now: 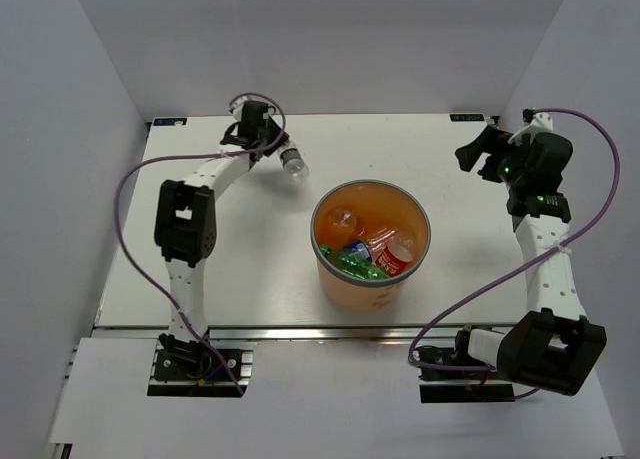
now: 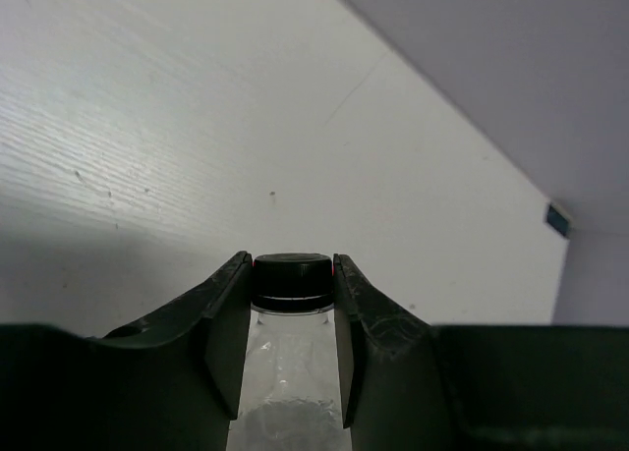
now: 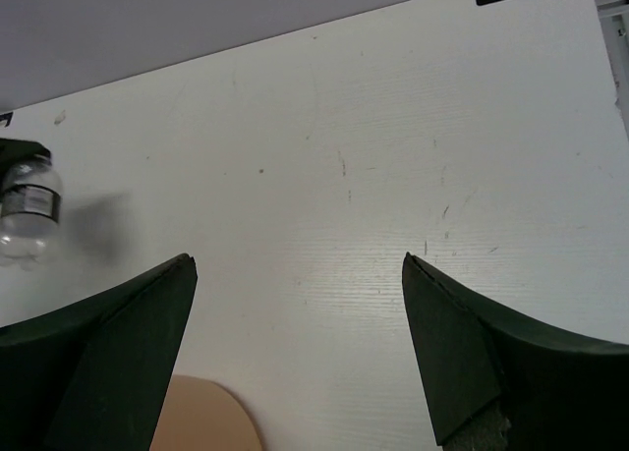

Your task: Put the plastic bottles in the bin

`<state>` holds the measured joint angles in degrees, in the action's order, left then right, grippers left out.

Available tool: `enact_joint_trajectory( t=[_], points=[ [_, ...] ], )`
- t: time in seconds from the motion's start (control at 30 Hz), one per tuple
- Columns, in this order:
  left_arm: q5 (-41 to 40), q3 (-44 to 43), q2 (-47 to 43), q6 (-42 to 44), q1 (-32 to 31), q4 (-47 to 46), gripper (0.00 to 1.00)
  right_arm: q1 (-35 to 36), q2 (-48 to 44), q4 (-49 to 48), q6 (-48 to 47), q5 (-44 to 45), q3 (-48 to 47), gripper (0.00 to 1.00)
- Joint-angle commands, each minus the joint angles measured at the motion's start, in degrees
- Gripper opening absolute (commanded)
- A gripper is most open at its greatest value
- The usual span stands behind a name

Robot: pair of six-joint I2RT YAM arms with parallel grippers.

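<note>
The orange bin (image 1: 335,279) with a grey rim stands at the table's middle and holds several plastic bottles: a green one (image 1: 352,262), a clear one with a red label (image 1: 392,255) and an orange one (image 1: 341,219). My left gripper (image 1: 272,149) is shut on a clear bottle (image 1: 293,163) with a black cap, held above the table to the bin's upper left. In the left wrist view the fingers (image 2: 224,318) clamp its cap (image 2: 291,279) and neck. My right gripper (image 3: 299,264) is open and empty at the far right. The held bottle also shows in the right wrist view (image 3: 28,210).
White walls close in the table on the left, back and right. The bin's orange edge (image 3: 201,417) shows at the bottom of the right wrist view. A metal rail (image 1: 300,332) runs along the table's near edge.
</note>
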<state>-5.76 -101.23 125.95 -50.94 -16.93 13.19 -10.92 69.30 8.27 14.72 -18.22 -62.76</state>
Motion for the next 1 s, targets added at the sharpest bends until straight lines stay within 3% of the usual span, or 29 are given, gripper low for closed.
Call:
enact_joint_trajectory(
  t=[0.0, 0.3, 0.47, 0.73, 0.8, 0.9, 0.97],
  points=[
    [1.98, 5.14, -15.43, 3.56, 1.46, -7.38, 0.00, -0.42, -2.67, -3.87, 1.18, -3.66, 2.02, 0.89],
    [10.24, 15.26, -36.46, 8.48, 0.06, -12.13, 0.00, -0.42, -7.51, -6.60, 4.08, -8.32, 8.18, 0.89],
    [7.69, 18.61, -45.51, 14.27, -10.13, -11.43, 0.00, -0.42, -10.32, -7.66, 4.88, -10.61, 11.34, 0.89],
    [8.31, 24.59, -47.38, 17.36, -26.04, -10.38, 0.01, -0.42, -12.17, -11.44, 5.93, -13.77, 15.47, 0.89],
    [9.27, 24.59, -46.07, 17.89, -28.58, -8.37, 0.09, -0.42, -12.17, -11.26, 5.67, -14.56, 15.48, 0.89],
    [12.16, 25.64, -45.97, 18.94, -29.91, -7.48, 0.42, -0.42, -11.73, -11.17, 5.67, -13.52, 15.48, 0.89],
    [12.79, 26.34, -47.02, 19.56, -30.62, -7.48, 0.49, -0.51, -9.54, -11.26, 5.93, -12.03, 14.61, 0.89]
  ],
)
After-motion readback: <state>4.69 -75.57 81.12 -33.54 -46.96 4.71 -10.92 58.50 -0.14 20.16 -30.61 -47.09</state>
